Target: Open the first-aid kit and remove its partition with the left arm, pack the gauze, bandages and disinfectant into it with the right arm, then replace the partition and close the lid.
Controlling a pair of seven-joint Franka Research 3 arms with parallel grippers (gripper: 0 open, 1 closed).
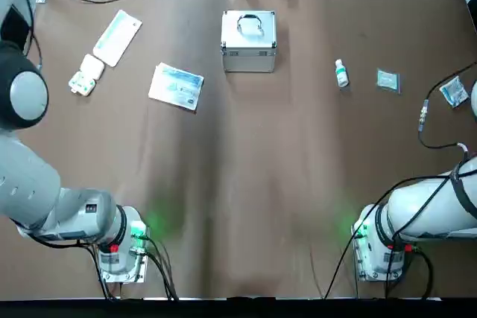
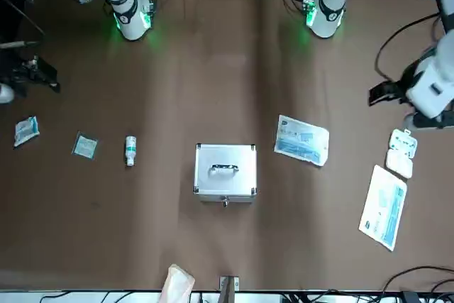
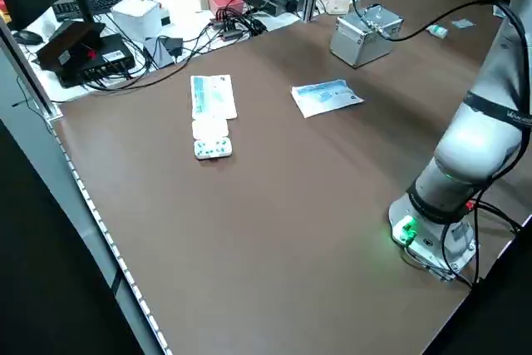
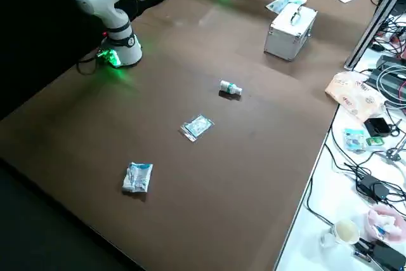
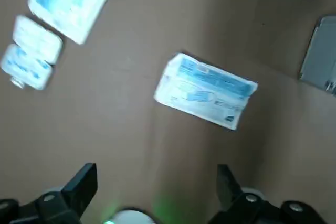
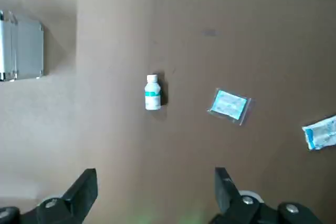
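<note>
Tabletop [image 1: 246, 184], both tools [image 5: 155, 190] raised, open.

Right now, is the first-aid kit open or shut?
Shut: the lid lies flat on the first-aid kit, handle on top, no partition visible.

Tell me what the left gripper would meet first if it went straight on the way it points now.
Judging by the left wrist view, the open left gripper points down at bare table, just short of the flat blue-white pack. It would probably meet the table first, though depth is unclear.
</note>
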